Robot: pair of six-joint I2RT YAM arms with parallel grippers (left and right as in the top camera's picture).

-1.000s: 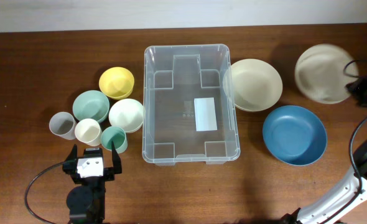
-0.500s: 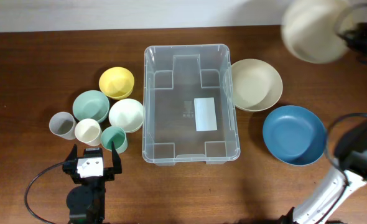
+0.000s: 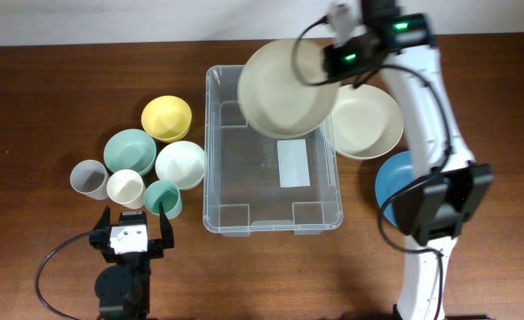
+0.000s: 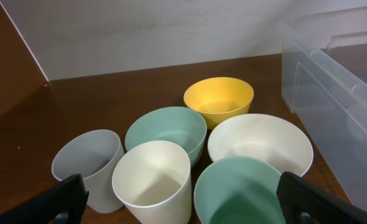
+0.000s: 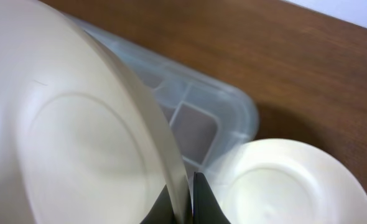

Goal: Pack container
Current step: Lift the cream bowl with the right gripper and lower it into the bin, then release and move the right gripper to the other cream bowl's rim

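The container (image 3: 231, 213) is a large clear plastic bin with a white label on its base, in the middle of the table; its corner shows in the right wrist view (image 5: 233, 112). My right gripper (image 3: 337, 62) is shut on the rim of a large cream bowl (image 3: 284, 89) and holds it tilted above the container's far right part. In the right wrist view the fingers (image 5: 188, 199) pinch the bowl's rim (image 5: 78, 143). My left gripper (image 3: 129, 233) is open and empty at the front left, just short of the cups.
A second cream bowl (image 3: 369, 120) and a blue bowl (image 3: 395, 182) sit right of the container. On its left stand a yellow bowl (image 3: 166, 117), a teal bowl (image 3: 129, 151), a white bowl (image 3: 180, 164), and grey (image 3: 88, 179), white (image 3: 125, 188) and teal (image 3: 162, 198) cups.
My right arm has carried the large cream bowl from the far right edge leftward to above the container. The left arm has not moved.
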